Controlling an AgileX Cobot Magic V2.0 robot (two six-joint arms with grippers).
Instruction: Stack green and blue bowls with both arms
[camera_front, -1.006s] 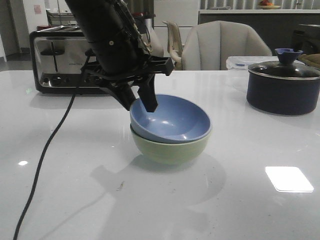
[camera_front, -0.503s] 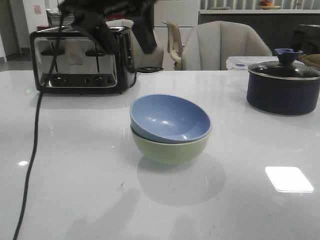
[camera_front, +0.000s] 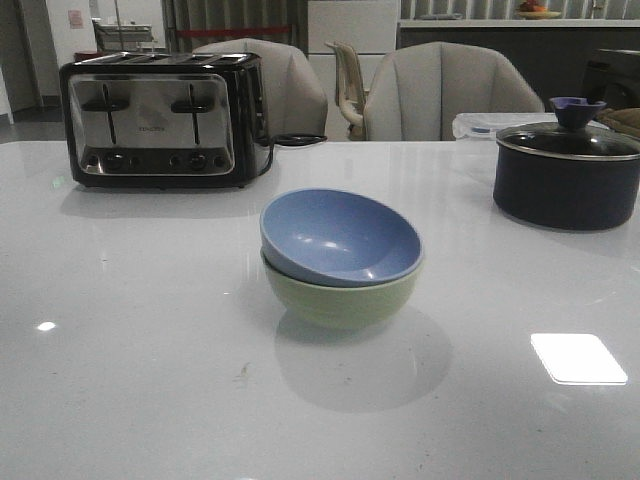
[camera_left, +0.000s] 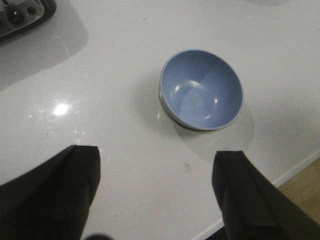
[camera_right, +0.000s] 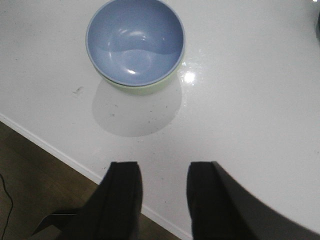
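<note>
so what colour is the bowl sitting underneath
Pale sage green bowl, with the blue bowl nested inside it; clearest in the front view.

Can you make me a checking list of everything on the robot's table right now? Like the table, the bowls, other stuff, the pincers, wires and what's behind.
Surface: white glossy table, a few small specks, light glare patches.
Job's things: blue bowl sits nested inside the green bowl, mid-table, slightly tilted.
Clutter: toaster at the back left; dark lidded pot at the back right; clear container behind the pot.
Pincers: left pincer open, empty, above the table; right pincer open, empty, near the table's edge.
Cables: dark toaster cord looped behind the toaster.
Surroundings: beige chairs behind the table; counter further back.
</note>
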